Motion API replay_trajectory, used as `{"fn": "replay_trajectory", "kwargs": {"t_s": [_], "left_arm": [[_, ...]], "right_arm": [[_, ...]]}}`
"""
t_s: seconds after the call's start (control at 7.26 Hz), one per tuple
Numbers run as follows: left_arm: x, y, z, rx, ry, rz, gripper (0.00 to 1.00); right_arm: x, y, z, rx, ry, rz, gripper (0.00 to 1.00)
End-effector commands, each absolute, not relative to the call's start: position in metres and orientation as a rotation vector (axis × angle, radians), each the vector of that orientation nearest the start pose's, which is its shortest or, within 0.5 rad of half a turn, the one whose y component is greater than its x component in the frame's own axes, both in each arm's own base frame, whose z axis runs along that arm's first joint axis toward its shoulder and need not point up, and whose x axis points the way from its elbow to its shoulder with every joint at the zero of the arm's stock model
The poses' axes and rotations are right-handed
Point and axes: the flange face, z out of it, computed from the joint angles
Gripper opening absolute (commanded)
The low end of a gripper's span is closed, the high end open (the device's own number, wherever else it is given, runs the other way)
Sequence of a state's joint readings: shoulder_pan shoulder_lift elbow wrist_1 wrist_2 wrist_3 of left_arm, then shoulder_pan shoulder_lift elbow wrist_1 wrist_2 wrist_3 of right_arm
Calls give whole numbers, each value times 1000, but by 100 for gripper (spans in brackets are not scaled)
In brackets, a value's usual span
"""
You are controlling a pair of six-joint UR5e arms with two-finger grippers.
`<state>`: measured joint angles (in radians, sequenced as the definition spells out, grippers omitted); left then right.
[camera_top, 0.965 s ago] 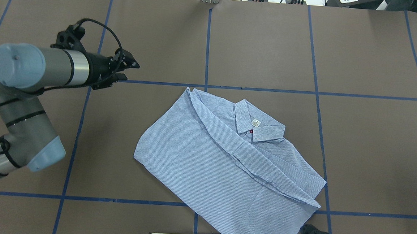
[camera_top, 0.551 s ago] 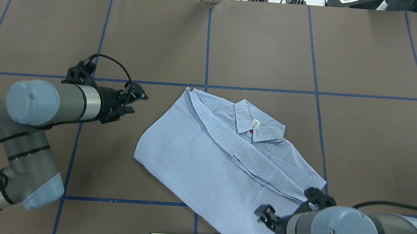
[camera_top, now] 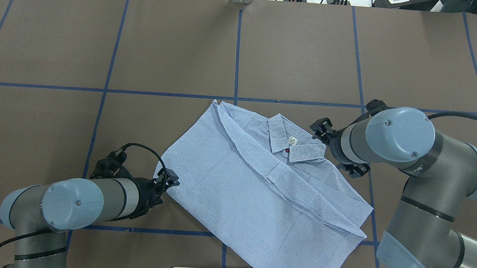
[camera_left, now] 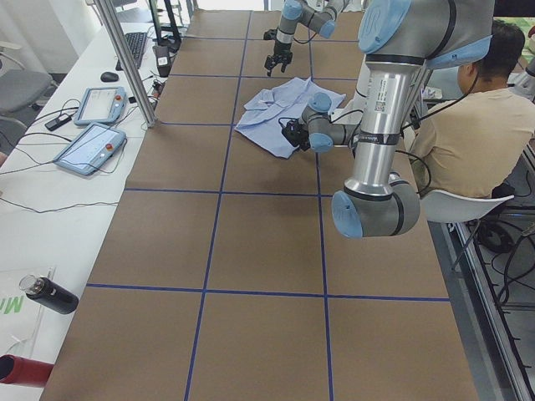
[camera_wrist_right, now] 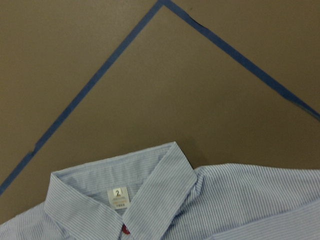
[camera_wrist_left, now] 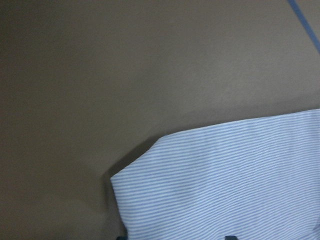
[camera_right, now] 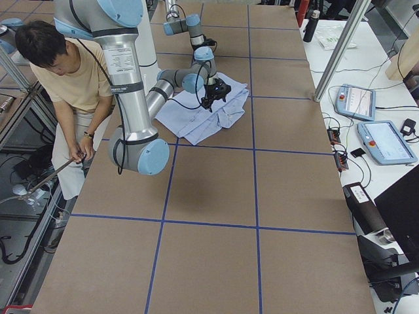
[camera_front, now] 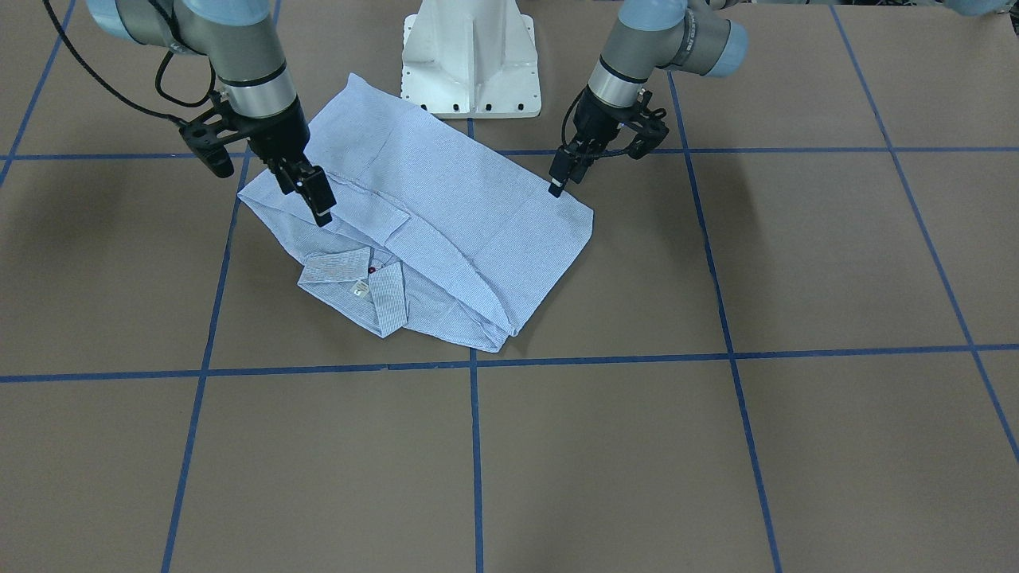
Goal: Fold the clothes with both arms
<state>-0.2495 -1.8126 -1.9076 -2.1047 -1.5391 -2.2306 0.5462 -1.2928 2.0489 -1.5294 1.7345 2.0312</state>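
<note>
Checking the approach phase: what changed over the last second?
Left gripper came back toward the robot and inward, ending at the left corner of the shirt. Right gripper swung in from the near edge, away from the robot, to beside the collar. Neither shows a grasp. The shirt lies as before.
</note>
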Motion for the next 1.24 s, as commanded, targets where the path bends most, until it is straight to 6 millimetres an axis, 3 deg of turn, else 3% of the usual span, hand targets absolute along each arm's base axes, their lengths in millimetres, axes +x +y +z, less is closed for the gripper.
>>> {"fn": "replay_trajectory", "kwargs": {"t_s": [0.0, 1.1], "left_arm": [[519, -265, 314, -221, 1130, -827, 70], [527, -271, 309, -199, 1145, -839, 68]], "right_arm": [[-401, -392, 305, -126, -817, 875, 100], [-404, -393, 312, -130, -802, 876, 100]]}}
